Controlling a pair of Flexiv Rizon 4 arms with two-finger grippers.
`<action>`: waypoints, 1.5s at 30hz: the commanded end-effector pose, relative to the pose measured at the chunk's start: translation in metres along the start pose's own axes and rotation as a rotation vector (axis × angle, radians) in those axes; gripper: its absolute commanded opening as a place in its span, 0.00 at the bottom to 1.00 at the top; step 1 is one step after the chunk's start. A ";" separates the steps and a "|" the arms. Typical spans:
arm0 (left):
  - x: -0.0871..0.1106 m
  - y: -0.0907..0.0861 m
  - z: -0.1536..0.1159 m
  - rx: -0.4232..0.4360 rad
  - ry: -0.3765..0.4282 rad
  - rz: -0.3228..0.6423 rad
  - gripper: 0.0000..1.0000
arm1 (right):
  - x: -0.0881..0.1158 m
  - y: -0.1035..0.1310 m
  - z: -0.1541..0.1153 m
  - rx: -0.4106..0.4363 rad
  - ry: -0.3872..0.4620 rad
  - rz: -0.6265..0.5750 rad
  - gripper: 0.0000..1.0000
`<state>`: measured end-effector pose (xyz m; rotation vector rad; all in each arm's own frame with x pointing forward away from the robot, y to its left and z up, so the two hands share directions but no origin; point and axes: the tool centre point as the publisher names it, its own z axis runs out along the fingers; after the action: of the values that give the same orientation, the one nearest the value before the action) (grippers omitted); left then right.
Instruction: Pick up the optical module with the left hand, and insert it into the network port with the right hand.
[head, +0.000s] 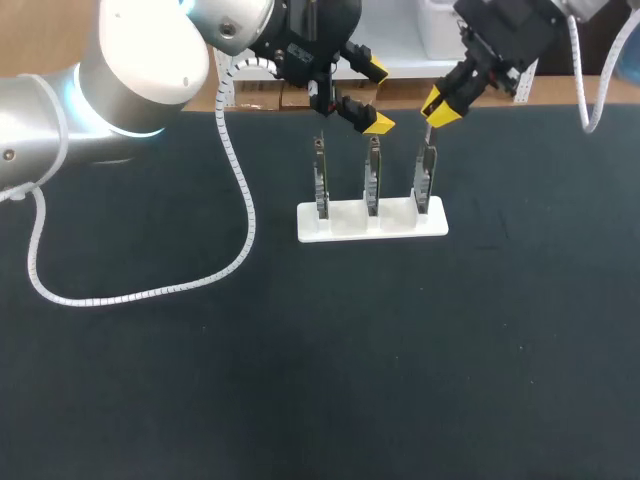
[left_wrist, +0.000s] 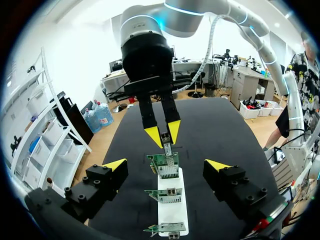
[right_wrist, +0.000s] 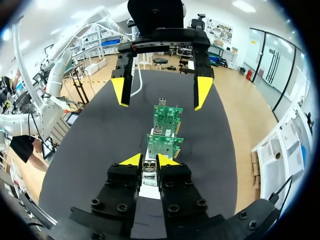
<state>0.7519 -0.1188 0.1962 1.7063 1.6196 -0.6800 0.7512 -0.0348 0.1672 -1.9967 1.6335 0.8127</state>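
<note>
A white holder (head: 345, 225) carries three upright green network cards, each with a port at its top. My right gripper (head: 437, 108) is shut on the small metal optical module (head: 429, 133), just above the right-hand card (head: 424, 182). In the right wrist view the module (right_wrist: 149, 169) sits between the shut fingers (right_wrist: 148, 161), with the other cards (right_wrist: 166, 116) lined up ahead. My left gripper (head: 377, 97) hangs open and empty above and behind the middle card (head: 372, 180). In the left wrist view the left gripper (left_wrist: 166, 165) stands wide, facing the right gripper (left_wrist: 163, 134) and its module (left_wrist: 168, 149).
The dark table mat (head: 300, 360) spreads wide in front of the holder. A white coiled cable (head: 238, 190) from my left arm loops down onto the mat at the left. The two grippers are close together over the holder.
</note>
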 end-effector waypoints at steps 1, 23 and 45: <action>-0.002 0.002 0.000 0.004 0.009 -0.003 1.00 | -0.001 0.008 0.001 0.024 0.007 -0.002 0.00; -0.002 0.002 0.000 0.004 0.009 -0.003 1.00 | -0.001 0.016 -0.001 0.049 0.024 -0.007 0.00; -0.002 0.002 0.000 0.004 0.009 -0.003 1.00 | 0.001 0.008 -0.001 0.043 0.024 -0.007 0.00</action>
<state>0.7520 -0.1188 0.1962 1.7063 1.6196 -0.6800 0.7431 -0.0385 0.1692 -1.9902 1.6401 0.7461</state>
